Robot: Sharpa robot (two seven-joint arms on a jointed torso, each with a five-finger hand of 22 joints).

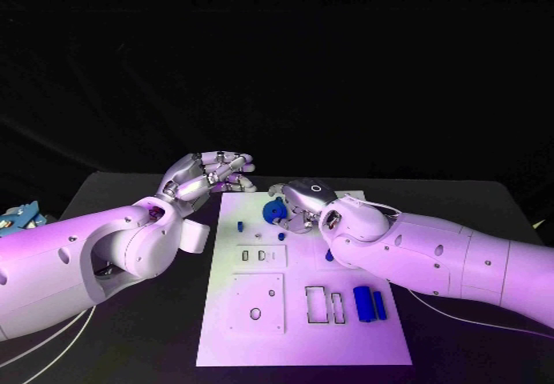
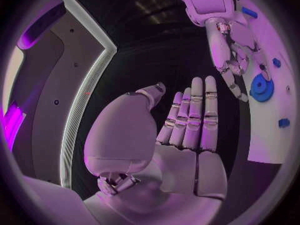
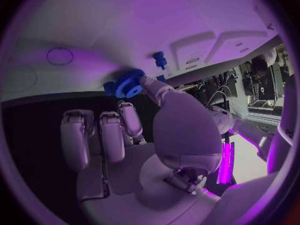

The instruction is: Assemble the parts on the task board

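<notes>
The white task board (image 1: 231,336) lies in the middle of the black table. A blue gear (image 1: 274,210) stands tilted over the board's far end. My right hand (image 1: 303,202) is open at the gear, thumb on its rim (image 3: 128,84); the left wrist view shows fingertips at the gear (image 2: 261,87). My left hand (image 1: 214,176) hovers by the board's far left corner, flat with straight fingers (image 2: 190,117) and nothing in it. Small blue parts (image 1: 240,226) (image 1: 283,235) lie near the gear. Two blue bars (image 1: 370,303) rest at the board's right side.
Rectangular cut-outs (image 1: 256,302) (image 1: 323,305) mark the board's near half, and small slots (image 1: 254,255) its middle. A blue-grey object (image 1: 18,214) sits at the table's far left edge. A thin cable (image 1: 462,314) runs under my right arm.
</notes>
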